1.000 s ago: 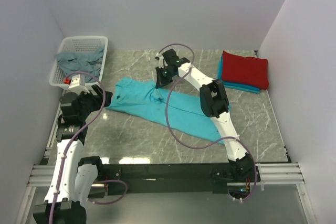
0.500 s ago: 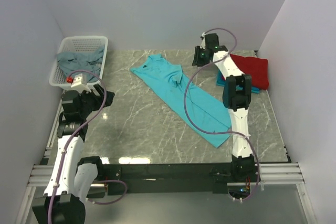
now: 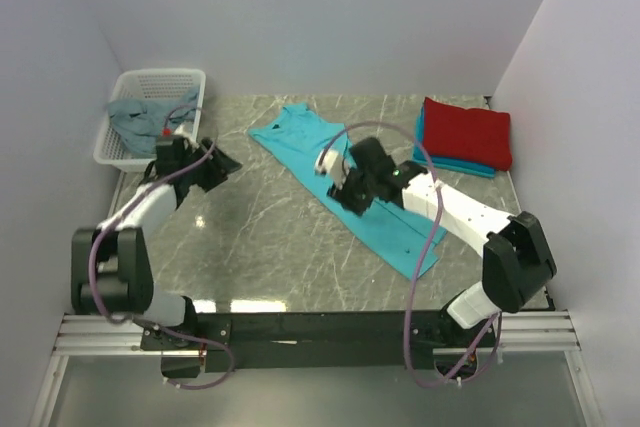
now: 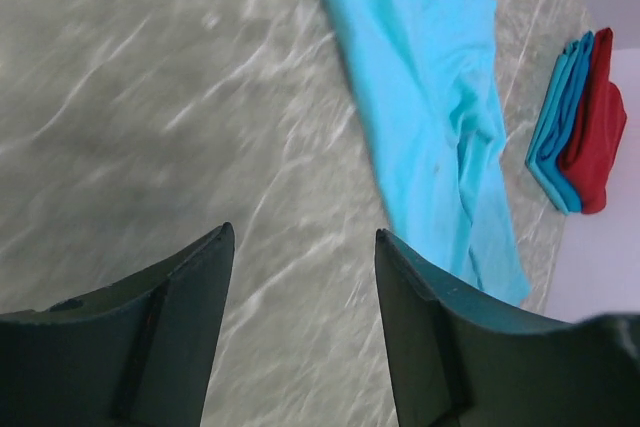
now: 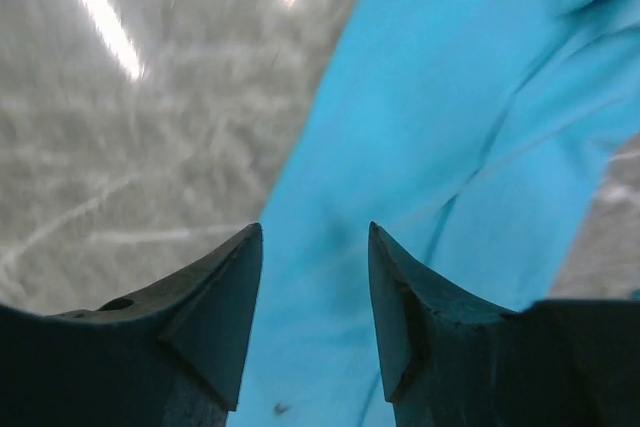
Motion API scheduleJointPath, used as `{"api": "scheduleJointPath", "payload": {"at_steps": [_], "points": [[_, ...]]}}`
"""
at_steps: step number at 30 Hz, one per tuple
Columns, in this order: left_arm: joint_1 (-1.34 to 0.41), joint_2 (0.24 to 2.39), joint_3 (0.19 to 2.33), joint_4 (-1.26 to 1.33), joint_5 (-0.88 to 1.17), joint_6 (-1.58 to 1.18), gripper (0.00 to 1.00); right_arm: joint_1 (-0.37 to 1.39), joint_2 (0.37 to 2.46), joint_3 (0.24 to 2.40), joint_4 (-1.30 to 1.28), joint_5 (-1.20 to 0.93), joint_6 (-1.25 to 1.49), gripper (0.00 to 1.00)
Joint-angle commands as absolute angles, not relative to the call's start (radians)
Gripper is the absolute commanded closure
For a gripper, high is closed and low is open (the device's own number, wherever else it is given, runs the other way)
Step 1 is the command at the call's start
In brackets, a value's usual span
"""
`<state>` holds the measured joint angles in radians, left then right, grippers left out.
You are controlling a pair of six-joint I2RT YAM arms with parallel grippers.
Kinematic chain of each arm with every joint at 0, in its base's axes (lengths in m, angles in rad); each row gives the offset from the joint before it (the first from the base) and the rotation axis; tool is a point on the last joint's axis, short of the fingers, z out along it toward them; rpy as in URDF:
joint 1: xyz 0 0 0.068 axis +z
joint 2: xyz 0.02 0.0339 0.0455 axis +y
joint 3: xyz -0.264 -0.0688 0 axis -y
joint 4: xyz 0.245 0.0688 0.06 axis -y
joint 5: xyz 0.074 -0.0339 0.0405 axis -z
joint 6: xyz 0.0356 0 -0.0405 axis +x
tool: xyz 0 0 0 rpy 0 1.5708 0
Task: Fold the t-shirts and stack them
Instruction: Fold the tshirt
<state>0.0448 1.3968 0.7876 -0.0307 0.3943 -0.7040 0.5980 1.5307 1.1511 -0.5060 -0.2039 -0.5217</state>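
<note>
- My left gripper [image 4: 302, 232] hangs over the bare grey marbled table [image 3: 250, 237] on the left side. Its jaws stand well apart with nothing between them; through the gap I see only tabletop.
- It is beside the bright turquoise cloth t-shirt [image 3: 300, 142], off that shirt's left edge and not touching it.
- That shirt lies flat on the table as a long, narrow strip. It runs on a diagonal from the far middle of the table to the near right, with soft creases along its length.
- My right gripper [image 5: 313, 229] is over the middle of that strip, and the arm crosses the strip's near half in the overhead view.
- Its jaws are parted. The wrist view is blurred, but turquoise cloth shows through the gap and I see no fold pinched between the tips.
- In the far right corner, a folded red t-shirt [image 3: 468, 132] rests on a folded turquoise-blue t-shirt [image 4: 558, 137]. The lower one shows along the stack's left and near edges.
- That stack is apart from the long strip, with bare table between them.
- A dull grey-blue t-shirt [image 3: 140, 117] lies crumpled inside the white perforated plastic basket [image 3: 160, 75], which stands at the far left corner of the table against the wall.
</note>
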Motion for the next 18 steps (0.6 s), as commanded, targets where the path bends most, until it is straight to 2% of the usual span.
{"api": "scheduleJointPath", "payload": {"at_steps": [1, 5, 9, 18], "points": [[-0.066, 1.565, 0.998, 0.010, 0.306, -0.796, 0.36, 0.601, 1.505, 1.045, -0.547, -0.051, -0.569, 0.46], [-0.117, 1.756, 1.172, -0.092, 0.174, -0.856, 0.36, 0.670, 1.465, 0.902, -0.500, 0.088, -0.552, 0.45], [-0.120, 1.919, 1.310, -0.181, 0.135, -0.890, 0.44, 0.745, 1.480, 0.833, -0.488, 0.159, -0.509, 0.46], [-0.133, 2.006, 1.393, -0.256, 0.092, -0.873, 0.45, 0.842, 1.513, 0.830, -0.483, 0.218, -0.454, 0.46]]}}
